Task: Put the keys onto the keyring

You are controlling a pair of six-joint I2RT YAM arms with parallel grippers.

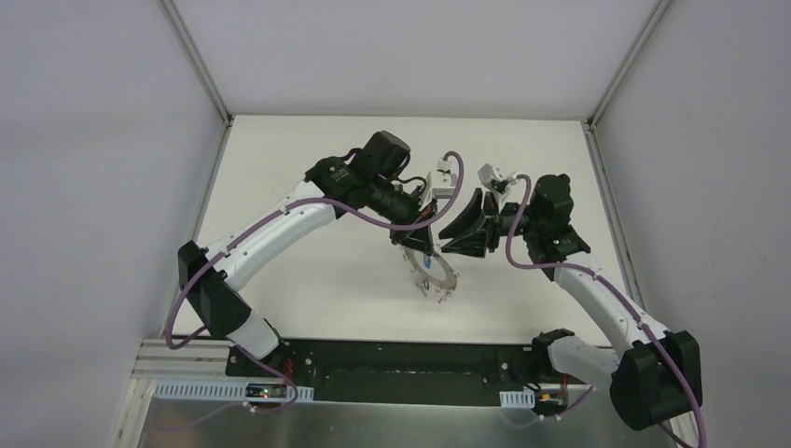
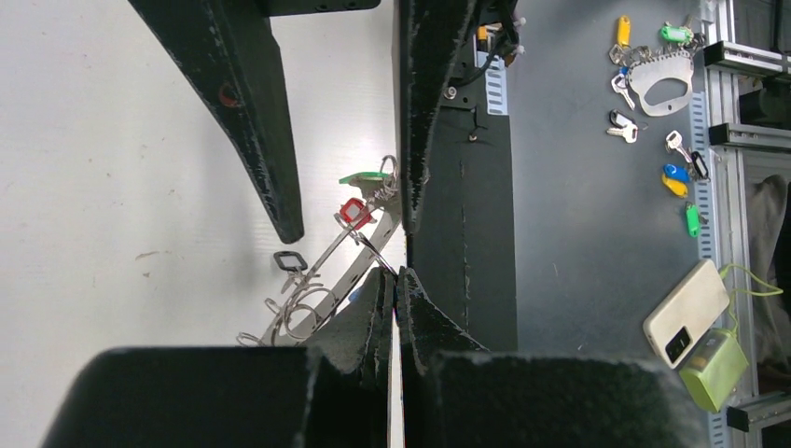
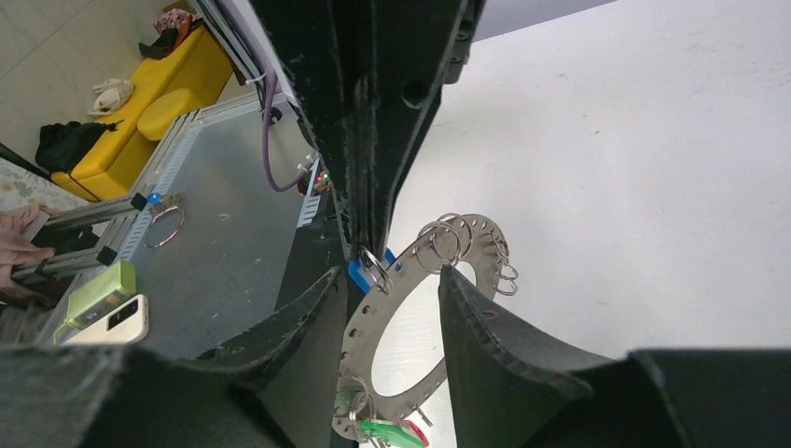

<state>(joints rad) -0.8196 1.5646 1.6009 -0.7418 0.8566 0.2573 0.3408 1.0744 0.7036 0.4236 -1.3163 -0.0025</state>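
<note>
Over the white table point(image 1: 308, 280), the right claw point(image 3: 390, 275) is partly open, one finger on each side of the flat grey metal keyring disc point(image 3: 359, 341); whether it touches the disc cannot be told. The left claw point(image 3: 367, 245) is pressed together on a small wire ring hooked to the disc's rim, the exact grip point hidden by its fingers. Hung on the rim are a green plastic key tag point(image 2: 364, 177), a red tag point(image 2: 353, 212), a black tag point(image 2: 290, 260) and a mostly covered blue tag point(image 3: 357, 273).

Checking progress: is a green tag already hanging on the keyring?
Yes, the green tag hangs from a loop low on the keyring.
</note>
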